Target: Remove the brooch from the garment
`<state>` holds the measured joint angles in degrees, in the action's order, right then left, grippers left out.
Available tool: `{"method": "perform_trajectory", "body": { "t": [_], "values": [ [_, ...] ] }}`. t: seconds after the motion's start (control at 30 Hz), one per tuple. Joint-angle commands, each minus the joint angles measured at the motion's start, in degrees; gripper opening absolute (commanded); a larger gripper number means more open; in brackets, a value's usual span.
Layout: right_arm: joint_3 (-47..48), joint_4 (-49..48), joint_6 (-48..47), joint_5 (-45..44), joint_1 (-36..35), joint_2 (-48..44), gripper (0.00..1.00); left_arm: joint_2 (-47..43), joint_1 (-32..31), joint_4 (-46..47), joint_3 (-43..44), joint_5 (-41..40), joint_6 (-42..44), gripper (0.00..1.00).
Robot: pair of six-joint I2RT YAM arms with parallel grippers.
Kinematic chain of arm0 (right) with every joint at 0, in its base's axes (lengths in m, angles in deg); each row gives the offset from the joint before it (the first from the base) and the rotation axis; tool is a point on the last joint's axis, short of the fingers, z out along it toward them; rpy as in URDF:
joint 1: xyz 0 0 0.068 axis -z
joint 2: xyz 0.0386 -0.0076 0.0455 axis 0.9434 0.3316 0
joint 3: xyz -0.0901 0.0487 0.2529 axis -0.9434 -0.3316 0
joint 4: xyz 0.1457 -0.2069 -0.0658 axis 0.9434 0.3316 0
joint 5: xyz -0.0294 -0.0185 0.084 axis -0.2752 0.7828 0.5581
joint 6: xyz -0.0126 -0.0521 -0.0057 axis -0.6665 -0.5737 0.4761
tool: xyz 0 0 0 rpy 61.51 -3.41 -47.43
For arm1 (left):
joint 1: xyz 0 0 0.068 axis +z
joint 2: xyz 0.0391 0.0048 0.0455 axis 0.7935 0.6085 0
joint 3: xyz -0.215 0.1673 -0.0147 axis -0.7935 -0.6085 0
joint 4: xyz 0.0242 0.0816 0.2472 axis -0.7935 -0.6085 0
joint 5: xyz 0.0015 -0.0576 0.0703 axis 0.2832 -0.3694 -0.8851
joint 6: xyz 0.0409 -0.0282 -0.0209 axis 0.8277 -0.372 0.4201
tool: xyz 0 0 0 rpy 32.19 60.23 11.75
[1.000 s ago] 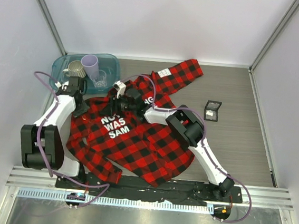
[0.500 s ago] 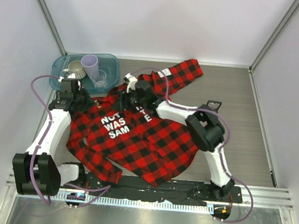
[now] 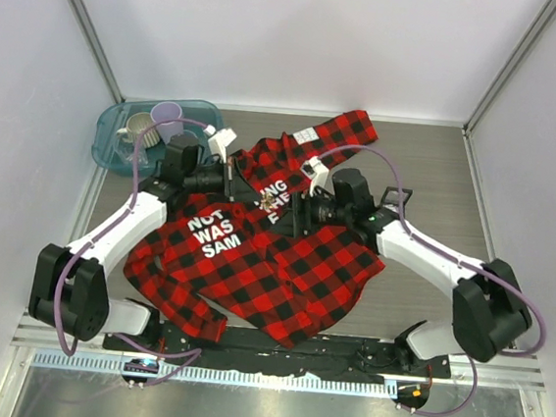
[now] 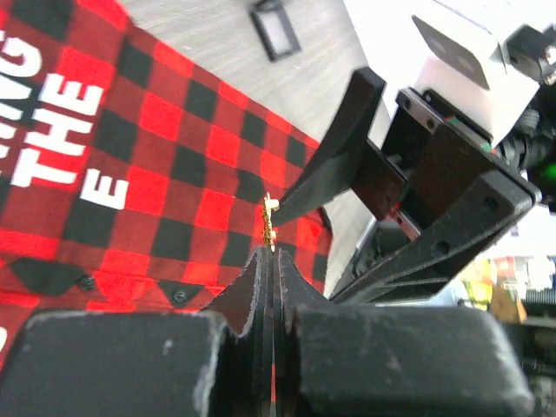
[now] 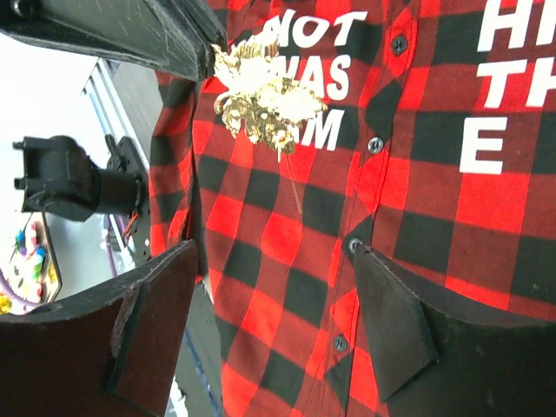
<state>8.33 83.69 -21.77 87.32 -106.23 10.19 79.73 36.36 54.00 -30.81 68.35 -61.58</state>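
My left gripper [image 4: 270, 254] clamps the tiny spiky gold metal brooch [image 4: 270, 223], seemingly clear of the red-and-black plaid shirt [image 4: 174, 165]; my right gripper [image 5: 274, 261] sits at its three o'clock, fingers apart.

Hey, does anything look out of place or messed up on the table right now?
Nothing looks spilled or broken. The garment lies rumpled and askew, its white lettering running at a slant. The brooch is pinched in the shut jaws of the left gripper, with the right gripper open beside it.
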Motion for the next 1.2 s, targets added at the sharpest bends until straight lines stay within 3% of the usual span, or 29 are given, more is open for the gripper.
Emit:
{"method": "perform_trajectory", "body": {
  "t": [0.0, 0.23, 0.43, 0.77, 0.93, 1.17],
  "values": [
    [-2.2, 3.0, 0.1, 4.0, 1.6, -6.2, 0.79, -0.6, -1.9, 7.5, 0.5, 8.7, 2.3, 0.0],
    [-4.2, -2.0, 5.4, 4.0, 1.6, -8.4, 0.81, -0.7, -4.1, 11.7, -1.5, 10.5, -0.3, 0.0],
    [-10.2, -17.3, 16.4, 7.8, 1.5, -7.7, 0.82, -0.1, -4.2, 13.3, -2.0, 10.2, -2.0, 0.0],
    [-11.1, -18.9, 22.6, -0.3, 4.6, -12.3, 0.81, -0.2, -4.4, 13.5, -3.0, 10.8, -2.5, 0.0],
    [-10.8, -22.7, 22.4, 8.2, 9.5, -9.2, 0.73, -0.4, -5.3, 14.7, -3.7, 12.3, -3.3, 0.0],
    [-9.9, -26.7, 20.6, 15.5, 9.5, -6.2, 0.66, -0.5, -6.0, 19.6, -5.0, 14.6, -6.6, 0.0]
  ]
}}
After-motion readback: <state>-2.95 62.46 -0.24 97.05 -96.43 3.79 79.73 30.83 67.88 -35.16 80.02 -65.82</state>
